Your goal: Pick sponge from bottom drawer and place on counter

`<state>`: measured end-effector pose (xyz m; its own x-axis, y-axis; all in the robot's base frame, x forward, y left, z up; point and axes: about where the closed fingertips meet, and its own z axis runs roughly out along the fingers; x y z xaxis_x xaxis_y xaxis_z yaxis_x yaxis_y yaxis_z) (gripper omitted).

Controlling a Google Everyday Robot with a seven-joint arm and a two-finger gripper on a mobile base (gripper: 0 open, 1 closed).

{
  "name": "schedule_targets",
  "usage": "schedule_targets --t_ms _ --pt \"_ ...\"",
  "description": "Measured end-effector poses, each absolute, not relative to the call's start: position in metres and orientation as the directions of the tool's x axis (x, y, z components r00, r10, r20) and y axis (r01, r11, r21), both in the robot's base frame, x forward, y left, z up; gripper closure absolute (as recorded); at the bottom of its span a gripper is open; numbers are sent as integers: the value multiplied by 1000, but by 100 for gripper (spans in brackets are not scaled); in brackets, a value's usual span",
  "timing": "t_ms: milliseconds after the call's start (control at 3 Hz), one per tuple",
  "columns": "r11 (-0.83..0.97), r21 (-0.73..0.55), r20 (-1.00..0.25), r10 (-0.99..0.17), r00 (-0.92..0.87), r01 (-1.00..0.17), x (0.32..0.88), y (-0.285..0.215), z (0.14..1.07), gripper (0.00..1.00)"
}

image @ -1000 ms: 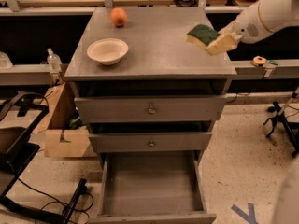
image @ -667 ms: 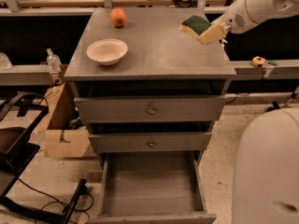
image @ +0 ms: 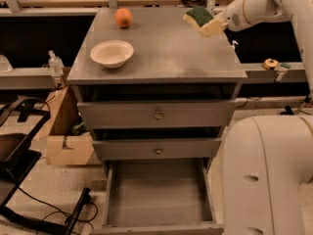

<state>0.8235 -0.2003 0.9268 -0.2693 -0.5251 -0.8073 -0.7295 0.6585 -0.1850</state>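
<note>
The sponge (image: 198,15), dark green over yellow, is held in my gripper (image: 204,24) above the far right part of the counter (image: 161,53). The gripper's cream fingers (image: 211,28) are closed on the sponge's right side, and the white arm reaches in from the upper right. The sponge looks lifted a little off the counter top. The bottom drawer (image: 159,195) is pulled out at the bottom of the cabinet and shows a bare grey floor.
A white bowl (image: 112,53) sits at the counter's left middle. An orange (image: 123,17) sits at the far left back. The two upper drawers with round knobs (image: 158,114) are closed. My white arm (image: 269,175) fills the lower right. A cardboard box (image: 66,136) stands left of the cabinet.
My gripper with the sponge has moved toward the back of the counter and slightly left, staying above the counter's far right part.
</note>
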Motion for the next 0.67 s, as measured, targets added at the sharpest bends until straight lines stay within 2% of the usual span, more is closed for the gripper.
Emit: schedule_targets --t_ms 333,667 --pt "678 -182 -817 -508 -275 -712 849 -194 905 86" --pt "676 -179 -815 -508 -277 -715 852 -192 899 63"
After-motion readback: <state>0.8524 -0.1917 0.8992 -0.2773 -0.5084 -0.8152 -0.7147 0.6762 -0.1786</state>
